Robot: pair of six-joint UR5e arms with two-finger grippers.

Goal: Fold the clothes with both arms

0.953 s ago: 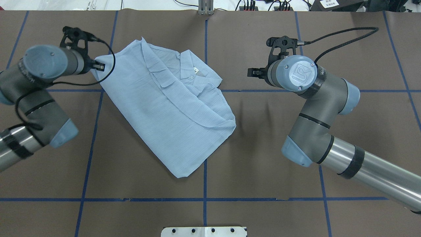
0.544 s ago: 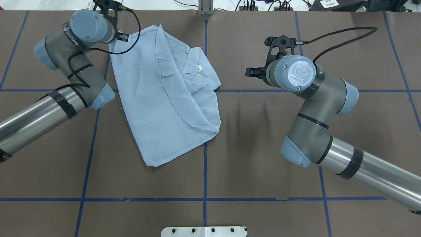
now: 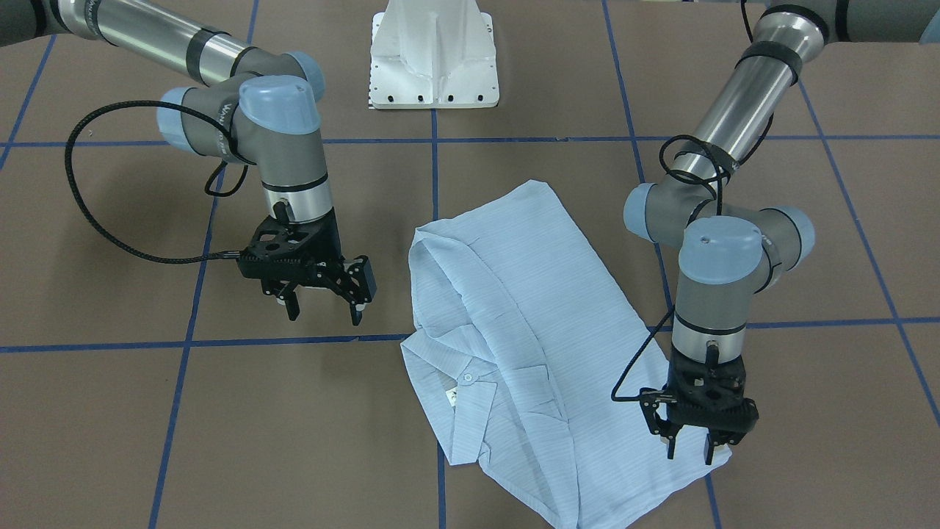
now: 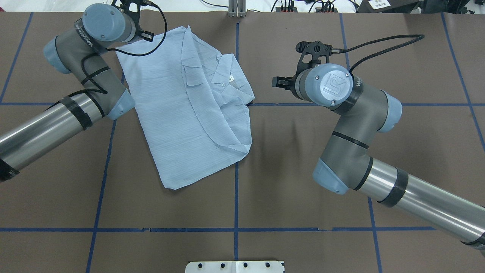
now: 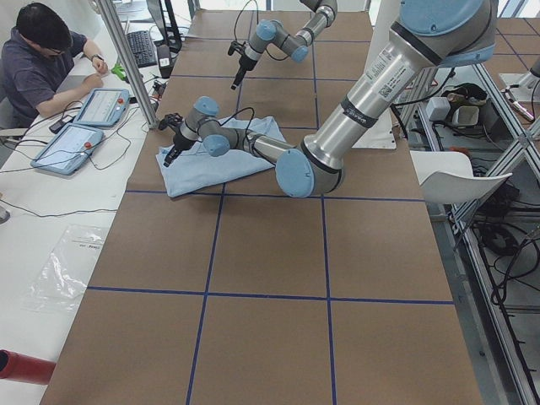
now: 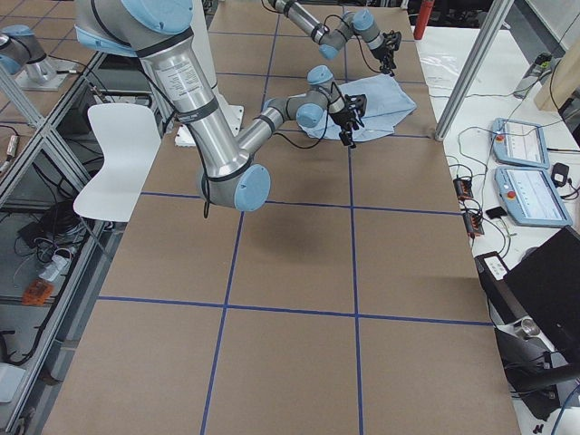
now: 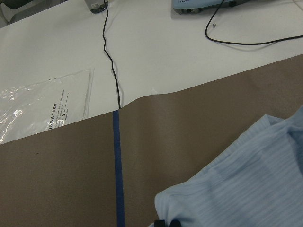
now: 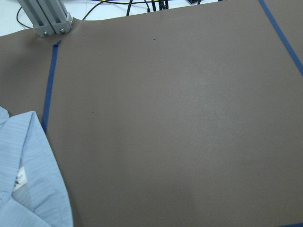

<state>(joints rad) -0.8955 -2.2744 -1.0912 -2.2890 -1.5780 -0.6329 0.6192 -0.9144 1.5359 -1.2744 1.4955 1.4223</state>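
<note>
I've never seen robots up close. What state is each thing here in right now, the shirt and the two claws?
shirt: partly folded, lying flat on the table, collar on top.
left gripper: looks open, fingers pointing down at a corner of the shirt.
right gripper: open, empty, hanging above bare table beside the shirt.

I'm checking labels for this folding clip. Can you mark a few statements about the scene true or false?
1. The right tool is open. True.
2. The right tool touches the shirt. False: bare table lies between them.
3. The left tool is at a shirt corner on the collar end. True.
4. The shirt hangs over the table's edge. False: it lies wholly on the table.
</note>
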